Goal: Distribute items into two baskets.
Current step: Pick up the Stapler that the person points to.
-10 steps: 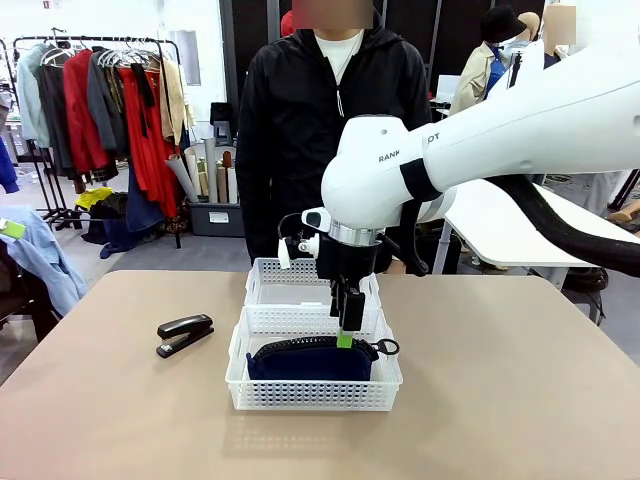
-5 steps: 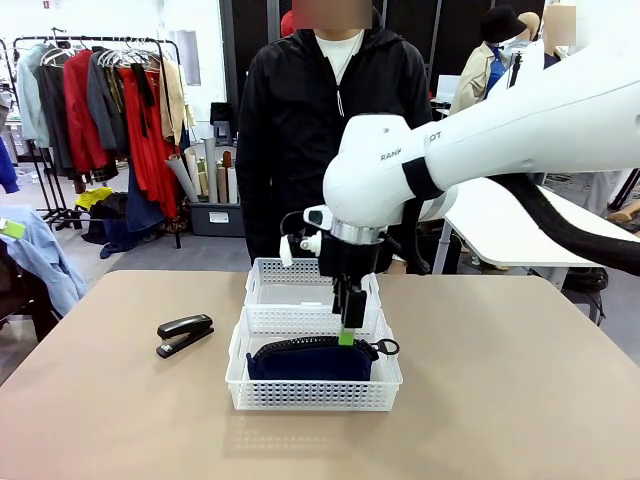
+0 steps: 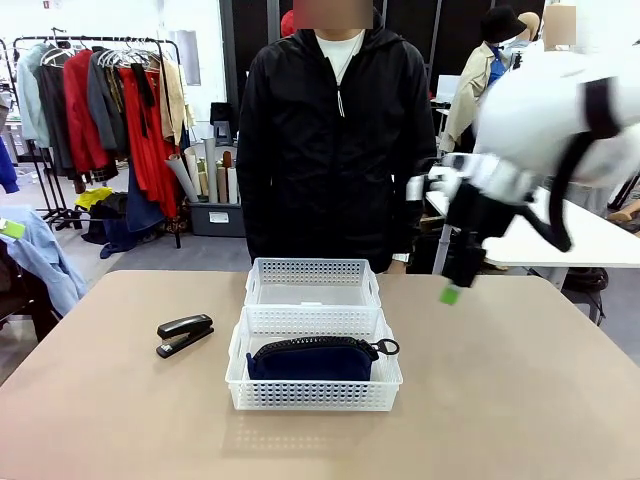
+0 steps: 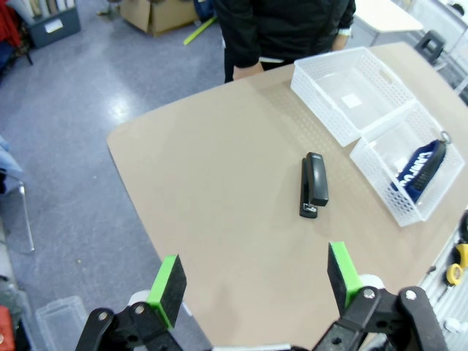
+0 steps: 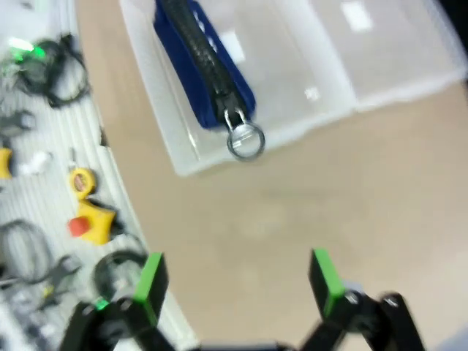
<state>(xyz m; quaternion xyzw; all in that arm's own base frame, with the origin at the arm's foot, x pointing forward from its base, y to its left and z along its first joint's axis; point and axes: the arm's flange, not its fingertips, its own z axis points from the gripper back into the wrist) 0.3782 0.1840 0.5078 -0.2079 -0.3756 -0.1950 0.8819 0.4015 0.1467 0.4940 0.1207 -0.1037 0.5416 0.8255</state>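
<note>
The navy pouch (image 3: 312, 359) lies in the near white basket (image 3: 313, 396), its ring pull hanging over the right rim. Behind it, the far basket (image 3: 312, 270) holds nothing. The black stapler (image 3: 185, 334) rests on the table to the left of the baskets. My right gripper (image 3: 452, 290) hangs blurred in the air right of the baskets. Its wrist view shows it open and empty (image 5: 238, 281) above bare table, with the pouch (image 5: 201, 55) beyond. My left gripper (image 4: 254, 281) is open and empty, high over the table's edge, looking down at the stapler (image 4: 314, 184).
A person in a black jacket (image 3: 330, 130) stands at the far side, right behind the baskets. Loose tools and cables (image 5: 44, 146) lie beyond the table edge in the right wrist view. Bare tabletop (image 3: 520, 400) spreads around the baskets.
My right arm has swung up and to the right, away from above the near basket. The pouch stays in that basket. The stapler has not moved.
</note>
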